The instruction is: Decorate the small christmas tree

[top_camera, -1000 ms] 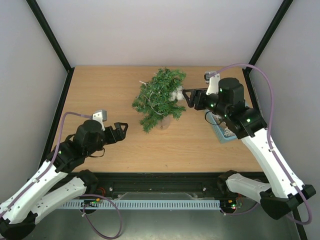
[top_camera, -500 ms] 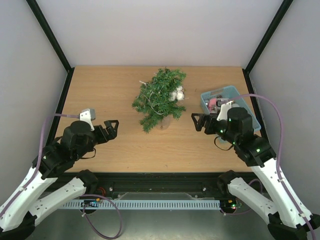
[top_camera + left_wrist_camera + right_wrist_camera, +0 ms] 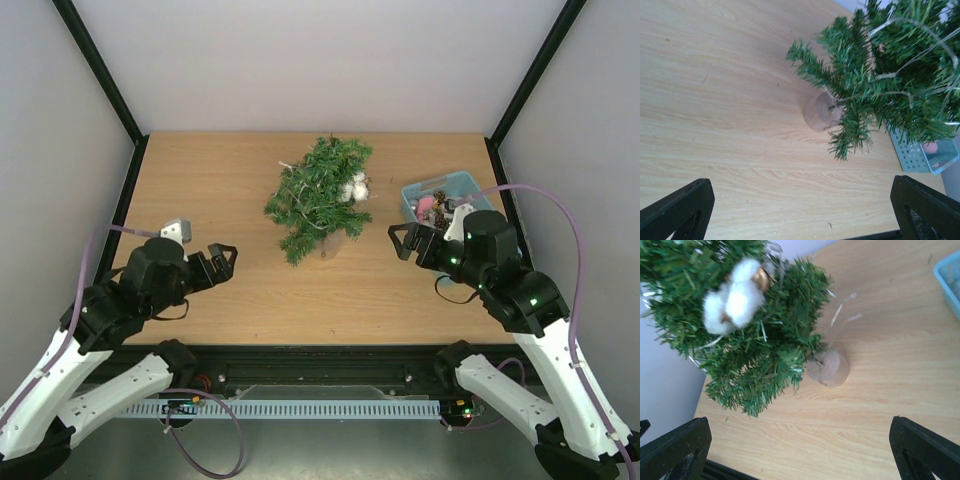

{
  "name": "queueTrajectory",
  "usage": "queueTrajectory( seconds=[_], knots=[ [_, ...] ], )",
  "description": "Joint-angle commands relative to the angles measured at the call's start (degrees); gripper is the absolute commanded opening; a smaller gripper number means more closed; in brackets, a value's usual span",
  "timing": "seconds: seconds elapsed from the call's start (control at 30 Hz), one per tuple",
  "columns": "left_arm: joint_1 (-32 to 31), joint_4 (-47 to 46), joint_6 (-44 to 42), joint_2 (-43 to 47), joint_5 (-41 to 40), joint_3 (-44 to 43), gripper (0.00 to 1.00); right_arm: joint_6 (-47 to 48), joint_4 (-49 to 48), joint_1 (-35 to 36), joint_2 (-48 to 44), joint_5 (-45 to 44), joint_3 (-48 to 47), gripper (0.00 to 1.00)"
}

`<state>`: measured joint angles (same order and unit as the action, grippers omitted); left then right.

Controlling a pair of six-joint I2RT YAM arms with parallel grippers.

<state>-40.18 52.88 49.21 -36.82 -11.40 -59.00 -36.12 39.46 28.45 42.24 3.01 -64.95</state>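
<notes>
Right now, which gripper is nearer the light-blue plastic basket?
Right. The right gripper hovers just beside the light-blue plastic basket; the left gripper sits left of the small dark-green tree.

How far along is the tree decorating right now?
Done: a white fluffy ornament sits on the small christmas tree. In hand: nothing; the left gripper and right gripper hang short of the tree, jaws open and empty. Left: the blue basket holds more ornaments.
</notes>
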Motion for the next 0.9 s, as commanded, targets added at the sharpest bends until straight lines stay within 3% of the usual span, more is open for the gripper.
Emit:
queueTrajectory(
  seconds=[0.0, 0.27, 0.5, 0.6, 0.87],
  knots=[
    [0.29, 4.05, 3.73, -0.18, 3.63, 1.53, 1.00, -7.65, 6.33, -0.32, 0.16, 1.63, 0.27, 0.99],
    [0.30, 0.93, 4.40, 1.04, 10.51, 7.42, 1.00, -14.51, 9.29, -0.32, -5.59, 3.62, 5.83, 0.99],
    [0.28, -7.43, 1.23, 6.14, 17.45, 15.21, 1.00, -10.76, 3.86, -0.32, -14.53, 4.71, 21.66, 0.99],
    [0.28, -7.83, 1.58, 6.06, 21.49, 15.65, 0.99, -11.98, 0.96, -0.32, -14.97, 5.75, 23.02, 0.99],
    [0.28, -7.30, 1.55, 6.22, 20.34, 15.16, 1.00, -12.35, -1.26, -0.32, -10.72, 9.59, 21.82, 0.99]
  ],
)
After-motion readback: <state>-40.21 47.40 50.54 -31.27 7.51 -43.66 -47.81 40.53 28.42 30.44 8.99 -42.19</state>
